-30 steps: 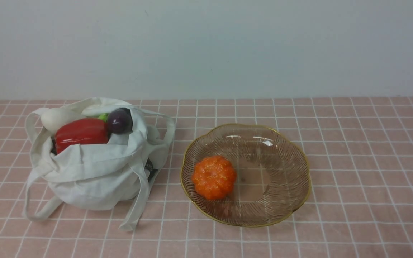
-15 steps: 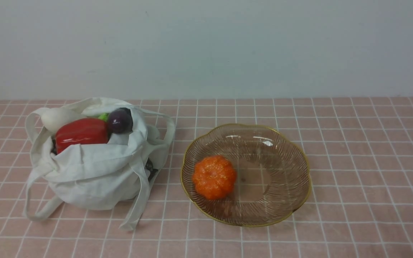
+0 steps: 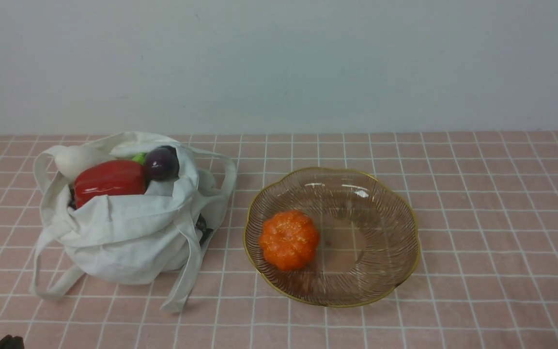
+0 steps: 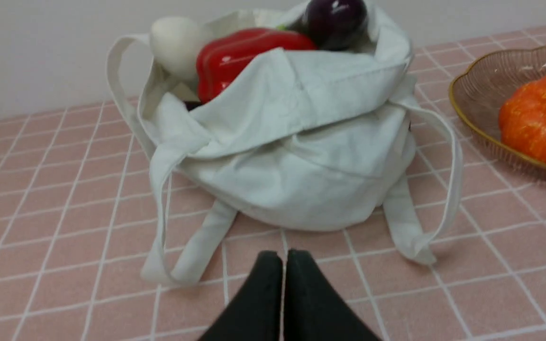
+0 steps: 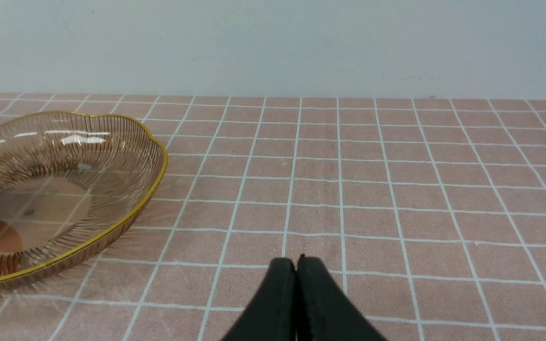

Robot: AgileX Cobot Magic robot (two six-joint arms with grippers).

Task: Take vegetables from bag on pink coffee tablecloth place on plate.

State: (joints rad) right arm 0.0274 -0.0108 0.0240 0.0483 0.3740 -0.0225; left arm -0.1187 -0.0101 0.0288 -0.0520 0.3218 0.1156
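— What stands behind the table?
— A plain wall [image 3: 279, 63], pale grey-white, matte, running the full width of the front view. It carries a few faint scuffs and small marks.
— How is the light?
— Soft and even, with a slightly cooler, bluish cast on the wall toward the right.
— Anything else?
— The wall meets the table surface in a straight horizontal line.

Your left claw [image 4: 283, 258] sits low with fingers pressed together, empty; your right claw [image 5: 296, 265] likewise.
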